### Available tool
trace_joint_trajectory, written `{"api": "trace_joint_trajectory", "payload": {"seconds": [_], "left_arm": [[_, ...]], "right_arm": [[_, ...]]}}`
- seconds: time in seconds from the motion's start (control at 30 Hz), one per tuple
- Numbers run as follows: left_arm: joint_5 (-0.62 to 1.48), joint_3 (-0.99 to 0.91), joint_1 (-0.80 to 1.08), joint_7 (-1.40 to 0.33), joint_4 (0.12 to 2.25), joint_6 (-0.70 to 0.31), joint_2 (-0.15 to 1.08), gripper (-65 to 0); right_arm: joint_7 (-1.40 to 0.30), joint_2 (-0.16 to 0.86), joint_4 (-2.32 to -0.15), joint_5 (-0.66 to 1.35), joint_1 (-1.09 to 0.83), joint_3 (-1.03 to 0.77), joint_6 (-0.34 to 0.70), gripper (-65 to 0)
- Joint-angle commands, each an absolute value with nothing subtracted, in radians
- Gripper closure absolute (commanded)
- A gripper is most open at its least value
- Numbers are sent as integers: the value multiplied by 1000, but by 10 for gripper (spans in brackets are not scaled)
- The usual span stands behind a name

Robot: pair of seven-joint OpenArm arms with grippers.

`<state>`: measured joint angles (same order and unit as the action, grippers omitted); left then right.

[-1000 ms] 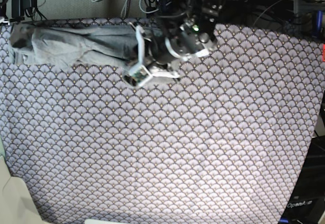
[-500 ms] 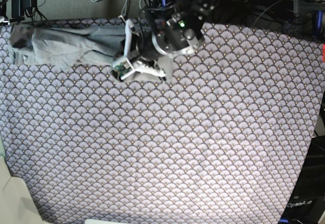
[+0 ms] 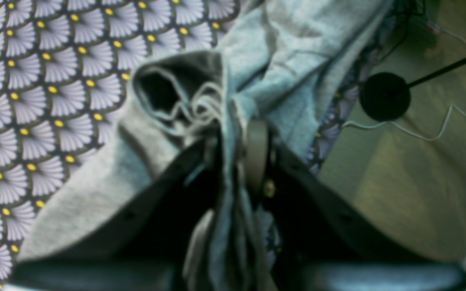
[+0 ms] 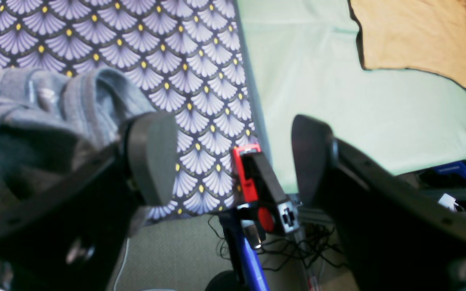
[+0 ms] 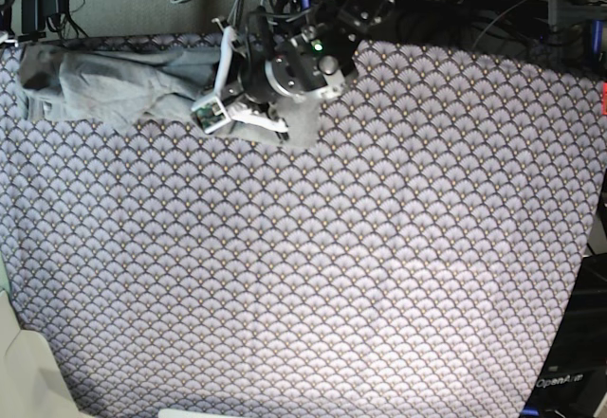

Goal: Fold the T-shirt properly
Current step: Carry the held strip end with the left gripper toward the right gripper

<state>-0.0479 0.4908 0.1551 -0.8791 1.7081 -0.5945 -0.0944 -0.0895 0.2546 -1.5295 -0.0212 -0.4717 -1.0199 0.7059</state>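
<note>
The T-shirt [image 5: 114, 81] is seen bunched up in a long heap along the far edge of the bench [image 5: 379, 276], which is covered by a purple tablecloth [image 5: 313, 295] with a scallop pattern. The heap is stretched from the far corner on the base view's left side toward the middle of that far edge. So its long line is laid along the edge, not across the bench.

The left end effector [image 3: 237, 161] is found at the end of the heap nearest the middle of the bench. Its jaws are closed tight on a bunch of the grey cloth, and folds of the T-shirt [image 3: 281, 52] are seen squeezed between them. The rest of the T-shirt is spread away from this end effector, off toward the far left corner of the base view.

The right end effector [image 4: 233, 157] is held wide open with nothing in it. It is placed at the edge of the bench, over the far end of the heap, and the T-shirt [image 4: 34, 105] is just beside one of its fingers [image 4: 152, 157]. The floor and some cables are seen past the edge.

The folding is already under way, it is judged. The cloth most likely is being folded over along its length. The open right end effector is the one nearer to the loose end, so that end can probably be taken by it.
</note>
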Motion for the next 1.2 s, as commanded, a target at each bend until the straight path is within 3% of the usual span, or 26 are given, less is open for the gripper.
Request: {"api": "trace_joint_trajectory", "payload": {"seconds": [0.0, 0.1, 0.23, 0.33, 0.67, 0.9, 1.17], "left_arm": [[-28, 493, 148, -854, 1730, -596, -108, -43], [-28, 493, 148, -855, 1736, -596, -110, -58], [-28, 495, 148, -855, 1738, -596, -122, -220], [-24, 495, 148, -846, 1738, -608, -124, -287], [133, 558, 77, -852, 1773, -596, -77, -291], [137, 366, 134, -855, 1853, -596, -25, -290], [136, 326, 163, -849, 1733, -598, 30, -292]], "right_arm": [[-64, 275, -1547, -7, -478, -1029, 698, -450], [-64, 275, -1547, -7, -478, -1029, 698, -450], [-62, 275, -1547, -7, -483, -1029, 698, -450], [-62, 275, -1547, -7, -484, -1029, 698, -450], [-61, 275, -1544, -7, -487, -1030, 698, -450], [-59, 275, -1547, -7, -478, -1038, 698, -450], [-65, 275, -1547, -2, -406, -1130, 698, -449]]}}
